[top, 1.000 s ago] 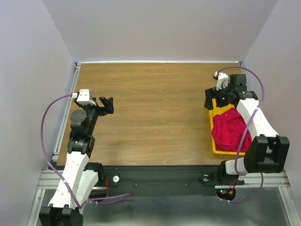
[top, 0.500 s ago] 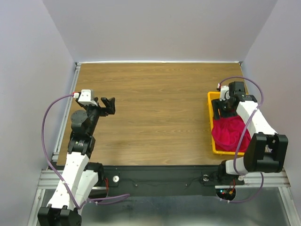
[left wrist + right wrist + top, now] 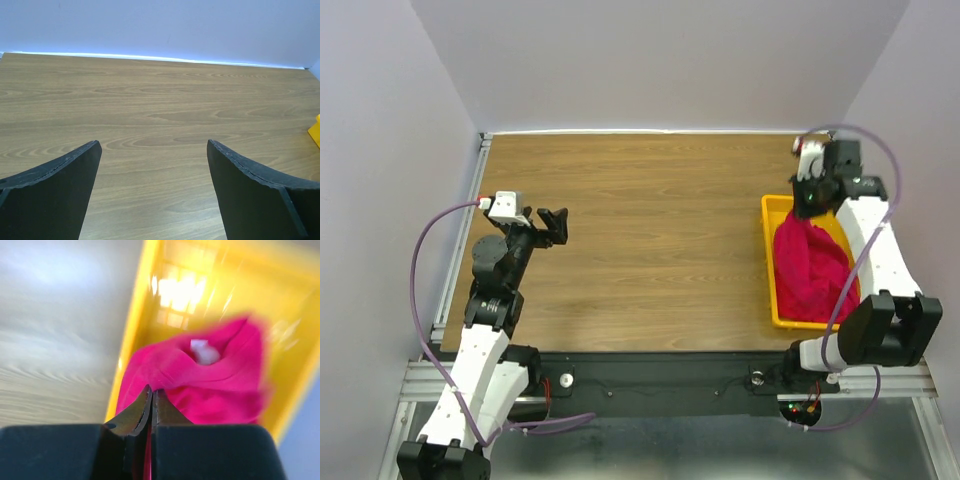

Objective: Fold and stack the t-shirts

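- Gripping a thin pinch of the crimson-pink t-shirt, the right gripper has its jaws pressed fully together on the cloth, above the far end of the yellow tray.
- Location of garment: bunched and unfolded, it hangs from the jaws down into the tray, where most of it lies, at the right edge of the table.
- The left gripper is spread wide and holds nothing, hovering over bare wood on the left, well apart from the tray.
- Risk one: the hold is only a small fold at the fingertips. As more of the shirt's weight comes onto it, the cloth could slide out and drop back.
- Risk two: trailing fabric may drag over the tray rim and shift or tip the tray.
- Risk three: the shirt is crumpled, so it may land twisted and resist spreading.
- Not determinable: how many layers are caught, since the wrist view is blurred.
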Motion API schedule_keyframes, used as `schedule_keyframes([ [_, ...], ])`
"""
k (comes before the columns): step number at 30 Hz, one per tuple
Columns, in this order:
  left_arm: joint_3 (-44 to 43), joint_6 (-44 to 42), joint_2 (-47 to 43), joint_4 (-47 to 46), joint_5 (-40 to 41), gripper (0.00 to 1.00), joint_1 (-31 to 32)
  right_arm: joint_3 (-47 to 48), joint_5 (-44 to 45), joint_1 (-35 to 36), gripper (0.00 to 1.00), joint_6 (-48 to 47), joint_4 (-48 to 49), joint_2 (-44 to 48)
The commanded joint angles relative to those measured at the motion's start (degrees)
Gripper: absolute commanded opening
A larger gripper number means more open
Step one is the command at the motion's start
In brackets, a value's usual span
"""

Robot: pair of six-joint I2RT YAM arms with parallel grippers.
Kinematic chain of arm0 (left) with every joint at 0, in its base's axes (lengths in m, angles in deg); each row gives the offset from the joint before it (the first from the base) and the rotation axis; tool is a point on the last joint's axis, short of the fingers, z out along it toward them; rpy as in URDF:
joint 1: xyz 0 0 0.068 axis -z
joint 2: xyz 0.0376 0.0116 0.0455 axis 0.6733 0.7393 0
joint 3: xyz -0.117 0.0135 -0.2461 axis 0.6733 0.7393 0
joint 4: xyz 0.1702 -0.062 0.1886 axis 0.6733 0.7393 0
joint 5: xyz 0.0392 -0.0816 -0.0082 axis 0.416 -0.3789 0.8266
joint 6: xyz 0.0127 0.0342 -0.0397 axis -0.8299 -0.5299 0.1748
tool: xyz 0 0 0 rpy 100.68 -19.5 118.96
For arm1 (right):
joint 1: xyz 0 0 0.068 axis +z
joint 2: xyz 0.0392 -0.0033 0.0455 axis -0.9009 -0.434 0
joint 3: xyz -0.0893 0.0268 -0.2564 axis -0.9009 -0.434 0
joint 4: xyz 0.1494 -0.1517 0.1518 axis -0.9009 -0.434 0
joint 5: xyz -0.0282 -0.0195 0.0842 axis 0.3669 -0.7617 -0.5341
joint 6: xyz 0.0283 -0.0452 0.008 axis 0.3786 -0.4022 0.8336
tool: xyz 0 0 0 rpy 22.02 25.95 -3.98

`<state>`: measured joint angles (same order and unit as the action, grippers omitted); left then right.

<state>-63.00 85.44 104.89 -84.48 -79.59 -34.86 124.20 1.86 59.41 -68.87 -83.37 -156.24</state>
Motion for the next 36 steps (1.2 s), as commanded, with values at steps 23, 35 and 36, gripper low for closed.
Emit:
schedule_keyframes([
  [23, 1.3, -3.6, 2.0, -3.5, 6.1, 0.98, 2.7, 63.3, -58.3, 3.8, 0.01, 83.7, 82.5, -18.2],
  [35, 1.3, -4.5, 2.1, -3.0, 7.2, 0.98, 4.3, 56.1, -51.9, 20.1, 0.00, 60.5, 60.5, -18.4],
  [36, 1.2, -4.6, 1.9, -3.1, 7.2, 0.98, 4.4, 54.8, -51.2, 21.5, 0.01, 57.0, 57.4, -19.0],
])
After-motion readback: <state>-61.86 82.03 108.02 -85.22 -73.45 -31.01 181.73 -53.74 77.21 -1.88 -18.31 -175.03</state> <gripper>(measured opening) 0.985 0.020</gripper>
